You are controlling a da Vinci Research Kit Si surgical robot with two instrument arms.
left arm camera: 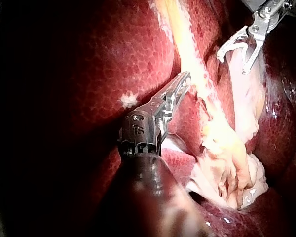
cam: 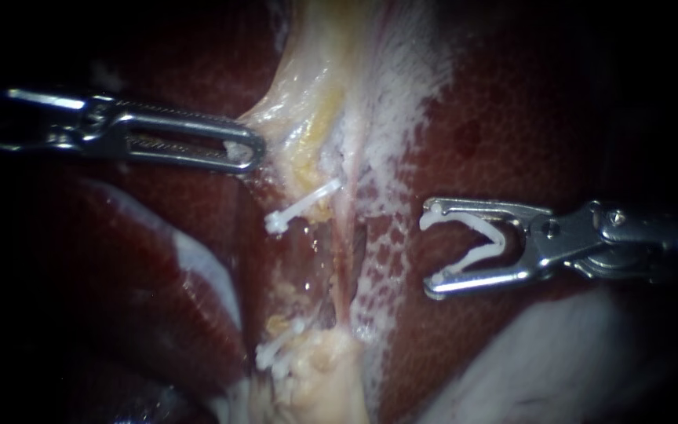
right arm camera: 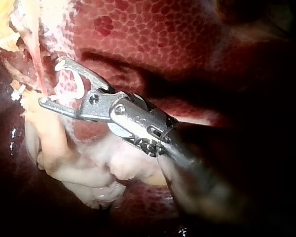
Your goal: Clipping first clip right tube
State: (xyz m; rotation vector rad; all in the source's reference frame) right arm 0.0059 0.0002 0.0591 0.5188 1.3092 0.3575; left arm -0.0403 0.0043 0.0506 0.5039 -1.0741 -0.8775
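One tube (cam: 345,235) lies just ahead of the right tool's (cam: 429,251) clip (cam: 498,242).

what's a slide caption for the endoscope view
Right instrument holds a clip, clear of the tissue the left instrument grips

Slotted steel jaws tip the left instrument (cam: 249,152); the right instrument (cam: 431,251) has slim ones, screw-hinged.

Liver (cam: 527,126) as bed; pale yellowish tissue band (cam: 315,94) lying along its mottled red surface.
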